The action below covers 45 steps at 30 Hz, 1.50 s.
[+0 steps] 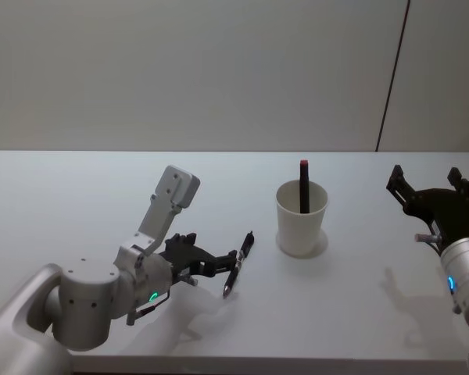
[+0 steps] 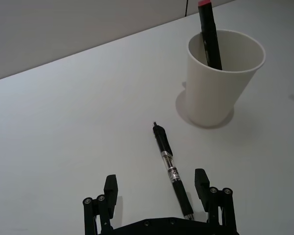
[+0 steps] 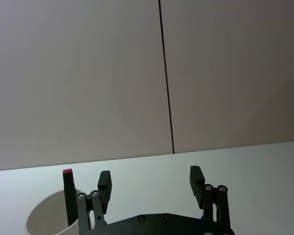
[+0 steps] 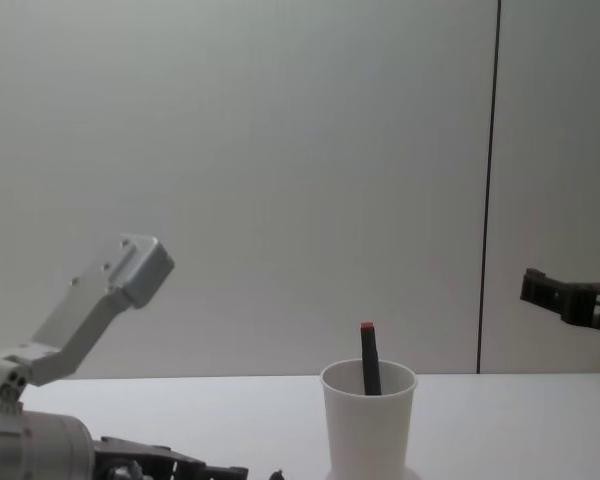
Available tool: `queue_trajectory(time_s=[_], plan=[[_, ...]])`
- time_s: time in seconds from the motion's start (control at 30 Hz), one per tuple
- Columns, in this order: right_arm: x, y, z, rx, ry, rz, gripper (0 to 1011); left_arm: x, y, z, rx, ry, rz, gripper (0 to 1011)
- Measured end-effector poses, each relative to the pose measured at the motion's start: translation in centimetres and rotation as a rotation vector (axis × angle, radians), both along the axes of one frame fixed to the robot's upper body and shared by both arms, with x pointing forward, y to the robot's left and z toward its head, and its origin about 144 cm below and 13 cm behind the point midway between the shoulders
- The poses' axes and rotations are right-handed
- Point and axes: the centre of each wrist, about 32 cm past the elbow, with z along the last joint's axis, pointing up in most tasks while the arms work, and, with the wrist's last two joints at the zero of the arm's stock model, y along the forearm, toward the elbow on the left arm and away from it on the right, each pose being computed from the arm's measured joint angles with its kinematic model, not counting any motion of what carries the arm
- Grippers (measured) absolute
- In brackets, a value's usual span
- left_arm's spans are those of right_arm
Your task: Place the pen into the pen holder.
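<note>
While the pen (image 2: 169, 166) lies flat, left claw (image 2: 156, 180) spread around it, right claw (image 3: 150, 176) spread

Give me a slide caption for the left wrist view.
Open left gripper straddles a black pen on the table, near the white pen holder containing a red-topped marker.

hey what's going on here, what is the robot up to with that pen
The left gripper is down at the table with its fingers open on either side of a black pen that lies flat, not yet gripped. The pen holder, a white paper cup, stands upright a little beyond the pen, with a dark red-capped marker leaning inside it. The right gripper hangs open off to the right of the cup, holding nothing.
</note>
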Motion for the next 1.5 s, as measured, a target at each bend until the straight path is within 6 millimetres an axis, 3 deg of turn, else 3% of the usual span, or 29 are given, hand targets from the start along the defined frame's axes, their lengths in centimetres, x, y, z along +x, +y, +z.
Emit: queue_trajectory(time_s=[0.6,1.3,1.5], plan=[[0.0,0.0,0.0,0.0,0.0,0.0,1002,2.4,-0.7,-1.6,0.018,0.03,-0.045,1003],[0.0,0.0,0.0,0.0,0.0,0.0,1002,3.3,-1.4,-2.8,0.062,0.071,-0.055,1003],[0.0,0.0,0.0,0.0,0.0,0.0,1002,3.3,-1.4,-3.0,0.065,0.08,-0.051,901]])
